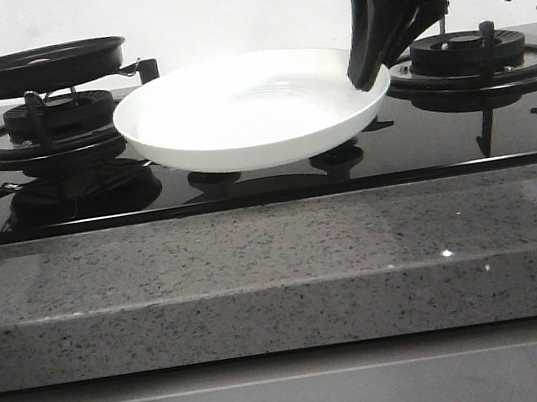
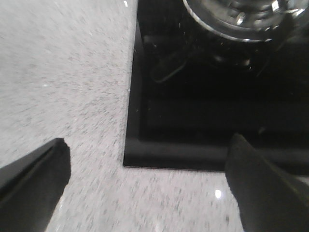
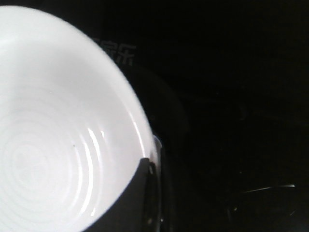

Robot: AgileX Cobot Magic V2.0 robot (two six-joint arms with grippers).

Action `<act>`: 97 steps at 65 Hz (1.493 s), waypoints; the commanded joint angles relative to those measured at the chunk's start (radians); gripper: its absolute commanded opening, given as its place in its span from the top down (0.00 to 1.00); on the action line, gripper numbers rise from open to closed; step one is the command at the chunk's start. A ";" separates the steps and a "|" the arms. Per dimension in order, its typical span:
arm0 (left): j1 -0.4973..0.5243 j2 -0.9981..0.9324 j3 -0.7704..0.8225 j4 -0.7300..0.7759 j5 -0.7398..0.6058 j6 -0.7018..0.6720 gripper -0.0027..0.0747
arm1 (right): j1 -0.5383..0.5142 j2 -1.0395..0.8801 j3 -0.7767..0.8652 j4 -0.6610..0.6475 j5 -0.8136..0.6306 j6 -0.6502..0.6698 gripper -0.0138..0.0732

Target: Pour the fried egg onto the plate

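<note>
Front view: plate [image 1: 235,115] rim between right fingers [image 1: 370,65].

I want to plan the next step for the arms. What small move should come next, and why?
Probably the left end effector should move toward the frying pan on the left burner. The right end effector grips the rim of the plate, which is empty. The fried egg seems to sit in the pan, while the left end effector hangs open over the countertop.
</note>
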 commanded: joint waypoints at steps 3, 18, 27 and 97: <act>0.097 0.085 -0.130 -0.206 -0.026 0.138 0.14 | 0.001 -0.034 -0.028 -0.008 -0.024 -0.007 0.92; 0.287 0.257 -0.254 -0.690 0.017 0.326 0.14 | 0.001 -0.034 -0.028 -0.008 -0.024 -0.007 0.92; 0.320 0.351 -0.293 -0.875 0.015 0.327 0.14 | 0.001 -0.034 -0.028 -0.008 -0.024 -0.007 0.92; 0.356 0.699 -0.349 -1.413 0.201 0.276 0.36 | 0.001 -0.034 -0.028 -0.008 -0.024 -0.007 0.92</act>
